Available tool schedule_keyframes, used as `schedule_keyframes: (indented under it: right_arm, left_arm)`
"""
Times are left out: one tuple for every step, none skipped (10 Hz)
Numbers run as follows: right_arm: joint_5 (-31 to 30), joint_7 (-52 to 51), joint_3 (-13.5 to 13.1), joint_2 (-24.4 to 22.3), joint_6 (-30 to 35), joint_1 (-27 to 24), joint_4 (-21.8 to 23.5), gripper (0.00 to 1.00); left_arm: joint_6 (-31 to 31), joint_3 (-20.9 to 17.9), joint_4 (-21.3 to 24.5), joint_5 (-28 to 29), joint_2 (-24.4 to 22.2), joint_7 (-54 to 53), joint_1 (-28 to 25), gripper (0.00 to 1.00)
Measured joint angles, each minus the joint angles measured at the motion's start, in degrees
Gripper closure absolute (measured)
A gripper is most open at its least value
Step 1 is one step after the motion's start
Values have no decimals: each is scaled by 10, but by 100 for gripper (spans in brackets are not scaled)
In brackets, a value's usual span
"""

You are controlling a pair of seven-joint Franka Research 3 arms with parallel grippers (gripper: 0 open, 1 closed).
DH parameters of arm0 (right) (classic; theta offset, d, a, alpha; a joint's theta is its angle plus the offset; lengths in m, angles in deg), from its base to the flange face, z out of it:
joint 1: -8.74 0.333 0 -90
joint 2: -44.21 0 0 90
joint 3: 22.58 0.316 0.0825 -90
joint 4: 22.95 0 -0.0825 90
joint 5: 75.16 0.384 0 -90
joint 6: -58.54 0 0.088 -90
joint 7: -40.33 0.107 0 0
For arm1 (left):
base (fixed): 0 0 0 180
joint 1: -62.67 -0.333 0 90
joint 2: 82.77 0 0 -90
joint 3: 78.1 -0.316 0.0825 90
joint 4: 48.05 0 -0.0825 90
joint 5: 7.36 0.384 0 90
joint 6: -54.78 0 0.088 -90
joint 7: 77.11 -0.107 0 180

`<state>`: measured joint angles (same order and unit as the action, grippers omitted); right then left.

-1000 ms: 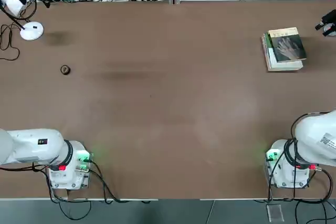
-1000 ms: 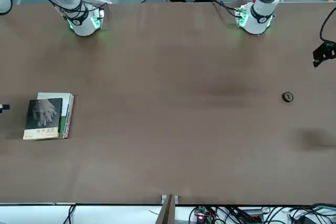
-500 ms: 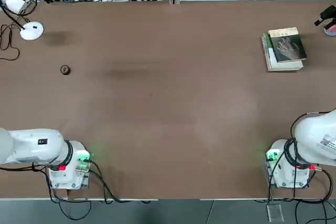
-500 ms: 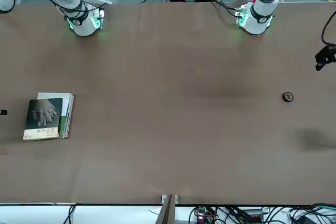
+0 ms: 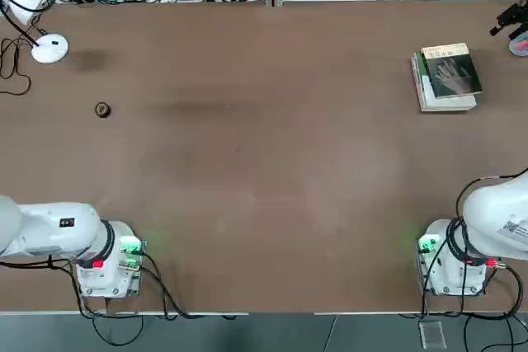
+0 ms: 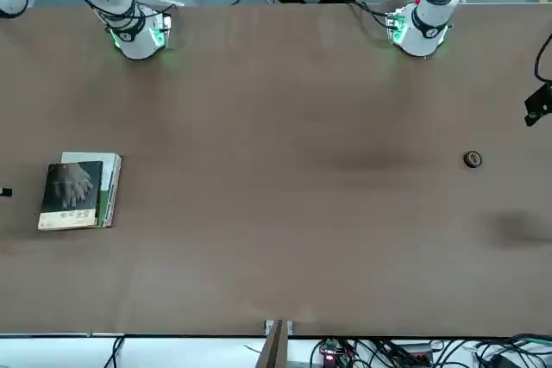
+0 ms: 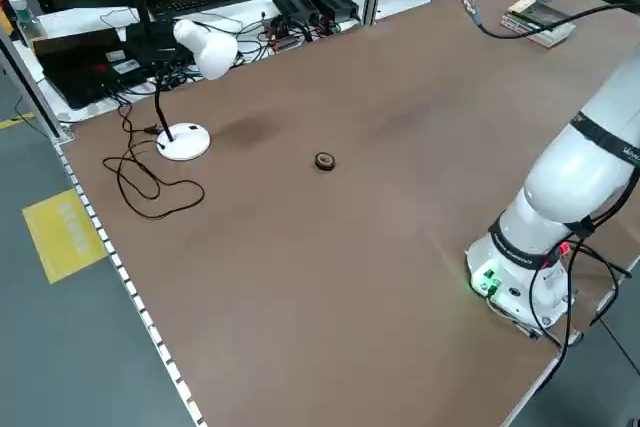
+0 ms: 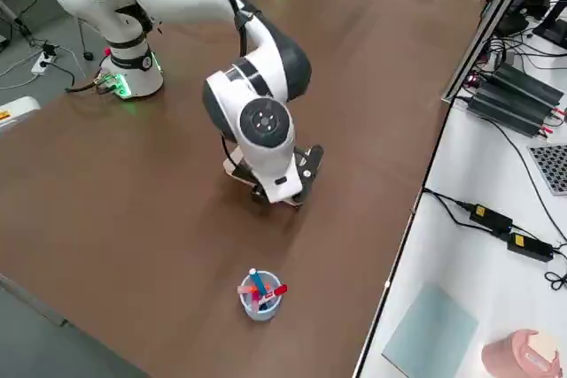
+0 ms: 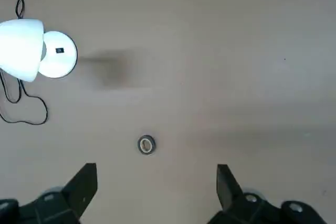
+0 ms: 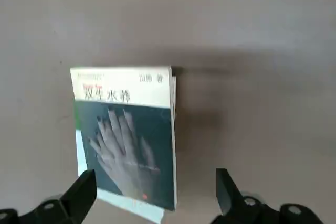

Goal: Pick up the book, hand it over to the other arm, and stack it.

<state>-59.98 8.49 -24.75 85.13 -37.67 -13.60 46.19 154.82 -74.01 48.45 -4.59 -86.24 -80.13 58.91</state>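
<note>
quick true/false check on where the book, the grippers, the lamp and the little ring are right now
1. The paperback with the hand on its cover lies on top of the green-and-white book. True.
2. The right gripper is shut on the paperback. False: its jaws are open and it holds nothing, with the paperback on the table beyond its fingers.
3. The left gripper is open above bare table near the small ring. True.
4. The small ring sits on the robot's right side of the table. False: it is on the left side, not far from the white desk lamp.
5. The blue cup of pens stands on the book stack. False: it stands on the table, apart from the books.
</note>
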Motion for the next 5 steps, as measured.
schedule_keyframes:
  right_arm:
    - [-1,25,-10,-13,-15,19,17,0]
    - [-2,61,-20,-24,-23,41,29,0]
    - [-3,101,-26,-35,-26,61,36,0]
    - [-4,143,-30,-47,-28,81,42,0]
    - [-5,179,-32,-57,-28,97,45,0]
  left_arm:
    - [-9,0,-14,0,8,3,0,0]
    - [-15,0,-25,0,15,5,0,0]
    - [-18,0,-32,0,19,6,0,0]
    - [-21,0,-36,0,22,7,0,0]
    - [-23,0,-37,0,24,7,0,0]
